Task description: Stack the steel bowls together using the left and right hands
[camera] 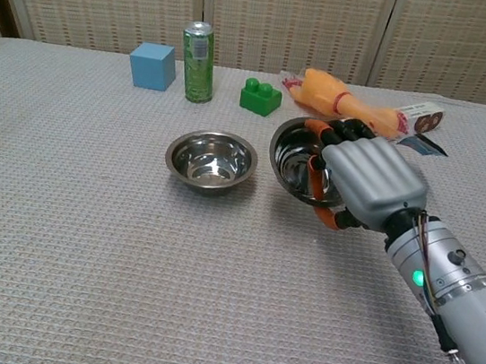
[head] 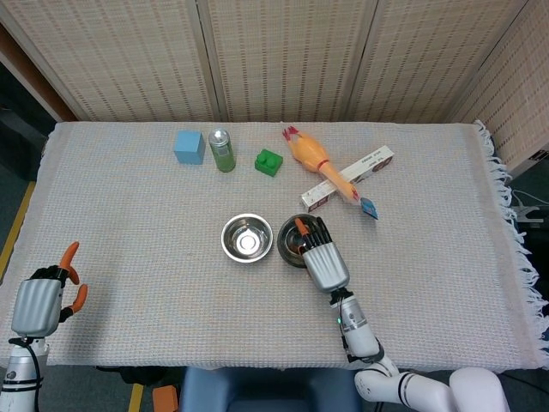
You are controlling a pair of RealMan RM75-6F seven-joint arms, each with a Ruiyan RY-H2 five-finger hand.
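Note:
Two steel bowls are near the table's middle. The left bowl [head: 247, 238] [camera: 210, 161] sits flat on the cloth. The right bowl [head: 292, 239] [camera: 294, 153] is lifted and tilted toward the left bowl, gripped at its rim by my right hand [head: 318, 254] [camera: 363, 182], fingers inside it and thumb under it. My left hand [head: 41, 300] hovers at the table's front left corner, fingers apart and holding nothing; the chest view does not show it.
Along the back stand a blue cube [head: 189, 146], a green can [head: 222, 150], a green brick [head: 268, 162], a rubber chicken [head: 317, 161] lying over a long box [head: 371, 163], and a small blue piece [head: 369, 208]. The cloth's fringe [head: 506, 215] hangs at the right edge.

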